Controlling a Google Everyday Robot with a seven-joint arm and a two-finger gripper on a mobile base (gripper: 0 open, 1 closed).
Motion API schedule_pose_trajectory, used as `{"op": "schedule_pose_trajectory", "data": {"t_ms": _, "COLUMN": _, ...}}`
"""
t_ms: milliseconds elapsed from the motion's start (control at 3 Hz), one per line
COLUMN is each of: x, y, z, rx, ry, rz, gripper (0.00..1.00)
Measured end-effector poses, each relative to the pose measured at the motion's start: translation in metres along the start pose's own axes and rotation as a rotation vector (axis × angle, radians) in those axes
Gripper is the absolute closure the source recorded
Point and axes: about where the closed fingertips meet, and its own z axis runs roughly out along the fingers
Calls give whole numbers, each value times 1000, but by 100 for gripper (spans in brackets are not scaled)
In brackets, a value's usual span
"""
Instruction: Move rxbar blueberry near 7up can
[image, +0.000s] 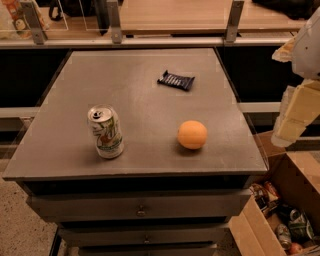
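The rxbar blueberry (176, 80), a small flat dark-blue bar with white stripes, lies on the far middle-right of the grey table top (140, 60). The 7up can (105, 131) stands upright near the front left, white and green with a silver top. My gripper (292, 117) shows as cream-coloured parts at the right edge of the view. It hangs off the table's right side, away from the bar and the can, and holds nothing that I can see.
A round orange fruit (192, 134) sits at the front right, between the bar and the table's front edge. A cardboard box (287, 220) with cans stands on the floor at the lower right. A railing (150, 42) and a wooden counter (175, 15) run behind the table.
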Motion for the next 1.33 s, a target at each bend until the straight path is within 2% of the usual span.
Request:
{"op": "schedule_pose_trajectory", "data": {"t_ms": 1000, "x": -56, "y": -61, "z": 47, "rx": -10, "ry": -41, "rz": -111, "gripper": 0}}
{"op": "schedule_pose_trajectory", "data": {"t_ms": 1333, "x": -78, "y": -87, "z": 69, "rx": -13, "ry": -52, "rz": -128, "gripper": 0}}
